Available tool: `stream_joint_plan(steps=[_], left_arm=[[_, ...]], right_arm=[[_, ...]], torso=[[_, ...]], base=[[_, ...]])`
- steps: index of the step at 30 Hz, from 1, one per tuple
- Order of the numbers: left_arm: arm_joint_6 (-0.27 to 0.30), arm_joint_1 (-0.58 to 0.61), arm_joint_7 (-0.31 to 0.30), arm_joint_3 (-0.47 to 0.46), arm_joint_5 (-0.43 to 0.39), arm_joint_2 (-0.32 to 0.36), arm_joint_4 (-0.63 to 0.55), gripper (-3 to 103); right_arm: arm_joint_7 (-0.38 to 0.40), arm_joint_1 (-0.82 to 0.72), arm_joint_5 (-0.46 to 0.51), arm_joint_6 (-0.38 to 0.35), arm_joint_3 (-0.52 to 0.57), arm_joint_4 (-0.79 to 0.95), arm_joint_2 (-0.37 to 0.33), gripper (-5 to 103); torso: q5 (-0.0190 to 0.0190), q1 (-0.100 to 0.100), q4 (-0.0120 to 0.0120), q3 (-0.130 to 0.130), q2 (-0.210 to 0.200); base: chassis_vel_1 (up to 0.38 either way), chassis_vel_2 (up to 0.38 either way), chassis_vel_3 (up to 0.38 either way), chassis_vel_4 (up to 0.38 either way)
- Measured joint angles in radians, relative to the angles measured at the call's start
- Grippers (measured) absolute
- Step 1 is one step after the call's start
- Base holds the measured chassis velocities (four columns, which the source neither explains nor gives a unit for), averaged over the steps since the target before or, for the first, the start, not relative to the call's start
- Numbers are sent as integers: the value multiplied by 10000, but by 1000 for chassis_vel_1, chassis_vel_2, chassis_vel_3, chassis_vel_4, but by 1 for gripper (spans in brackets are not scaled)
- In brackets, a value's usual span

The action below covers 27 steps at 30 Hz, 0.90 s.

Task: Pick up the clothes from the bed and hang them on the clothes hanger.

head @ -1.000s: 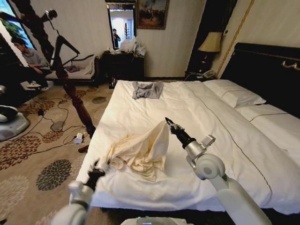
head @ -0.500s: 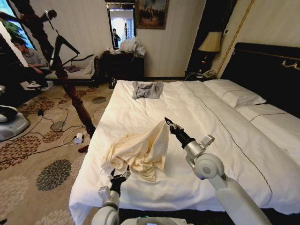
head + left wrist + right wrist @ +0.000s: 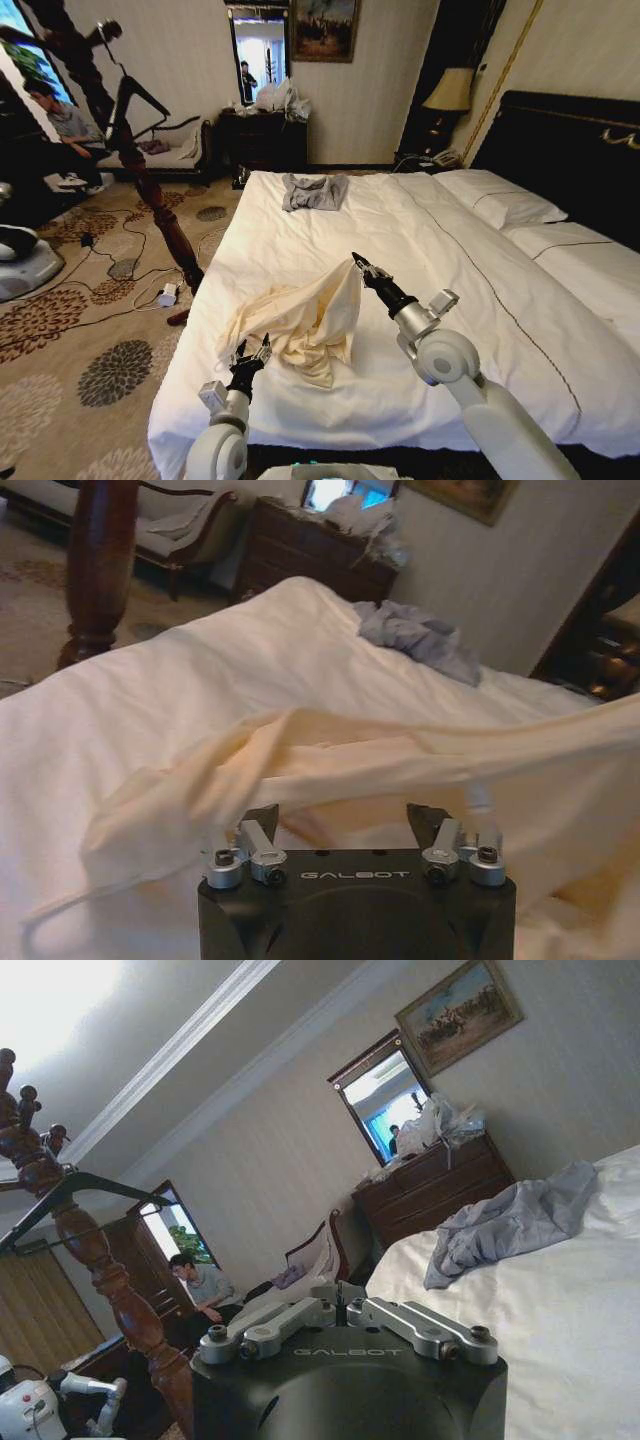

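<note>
The soft, floppy cream shirt (image 3: 300,320) lies on the bed (image 3: 480,300), one corner pinched up by the closed right gripper (image 3: 357,263), while the left gripper (image 3: 250,352), fingers spread, should grab its low saggy edge.

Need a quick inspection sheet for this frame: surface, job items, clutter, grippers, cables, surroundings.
Surface: bed, white sheets, pillows at the black headboard.
Job's things: clothes, cream shirt, one end lifted off the sheet; clothes hanger on the coat stand.
Clutter: grey garment at the far end of the bed.
Grippers: right gripper shut on the shirt's raised edge; left gripper open at the shirt's near edge.
Cables: cords and a power strip on the carpet.
Surroundings: dresser, mirror, lamp, seated person.
</note>
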Motion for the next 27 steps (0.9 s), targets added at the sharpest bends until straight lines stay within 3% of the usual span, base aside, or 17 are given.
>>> stream_joint_plan(steps=[4, 21, 22, 27], left_arm=[[-17, -321, -53, 51, -54, -218, 771, 57], [-73, -682, -96, 140, -35, -410, 1431, 45], [-74, -664, -93, 115, -53, -390, 1432, 39], [-73, -616, -63, -13, -131, -342, 1406, 28]], right_arm=[[-3, 12, -13, 0, -30, -18, 10, 0], [-18, -60, -66, 20, 39, -100, -14, 0], [-22, -49, -68, 22, 31, -114, -14, 0], [-28, -23, -72, 32, 19, -154, -15, 0]], torso=[[0, 0, 0, 0, -1], [0, 1, 0, 0, -1], [0, 1, 0, 0, -1], [0, 0, 1, 0, -1]], base=[[0, 0, 0, 0], [0, 0, 0, 0], [0, 0, 0, 0], [0, 0, 0, 0]])
